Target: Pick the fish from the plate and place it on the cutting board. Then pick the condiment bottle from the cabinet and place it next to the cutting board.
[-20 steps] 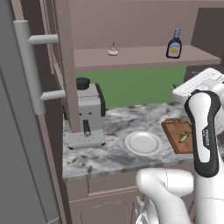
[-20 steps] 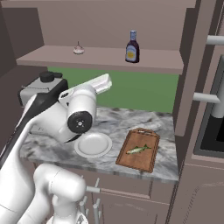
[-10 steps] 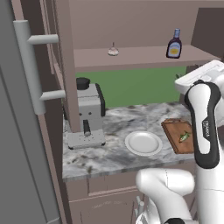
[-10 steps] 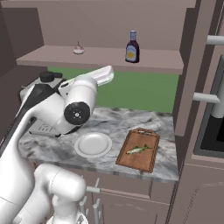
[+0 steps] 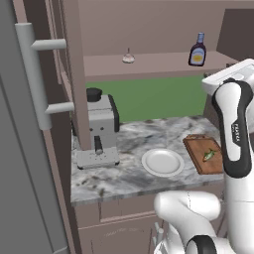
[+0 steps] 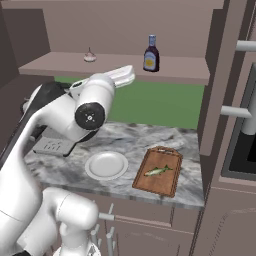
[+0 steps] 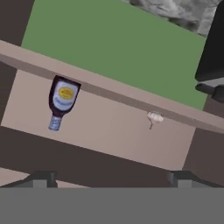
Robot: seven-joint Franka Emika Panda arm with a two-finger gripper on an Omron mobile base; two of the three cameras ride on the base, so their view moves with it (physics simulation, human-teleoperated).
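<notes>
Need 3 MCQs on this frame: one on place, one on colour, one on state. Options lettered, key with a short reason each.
1. Where does the fish lie?
A. on the plate
B. on the cutting board
C. on the cabinet shelf

2. What colour is the condiment bottle cap?
A. blue
B. red
C. green

3. What state is the plate in?
A. holds the fish
B. bare
C. stacked under the board

Key: 1 B, the fish rests on the brown board, right of the plate in the right base view. 2 A, the narrow neck ends in a blue cap. 3 B, the white plate shows nothing on it and sits apart from the board.
</notes>
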